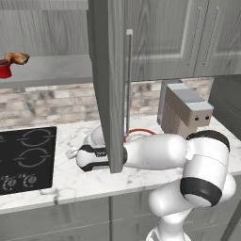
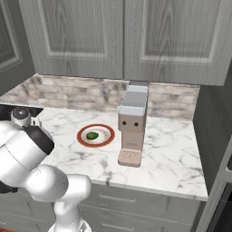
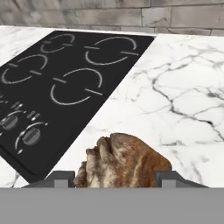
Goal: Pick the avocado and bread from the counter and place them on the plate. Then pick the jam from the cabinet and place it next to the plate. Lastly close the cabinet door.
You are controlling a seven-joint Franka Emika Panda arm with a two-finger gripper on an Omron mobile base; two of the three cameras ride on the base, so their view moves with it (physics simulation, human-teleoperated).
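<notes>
Brown bread (image 3: 122,161) between jaws; avocado (image 2: 92,135) on plate (image 2: 82,136).

Even, soft rendered light, faint shadows, slightly coarse pictures

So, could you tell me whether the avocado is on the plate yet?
Yes: the avocado lies on the white centre of the plate, seen in the right base view.

One plate (image 2: 81,136), one avocado (image 2: 92,135), one bread (image 3: 122,162), one jam (image 1: 5,68), one pastry (image 1: 17,58).
</notes>
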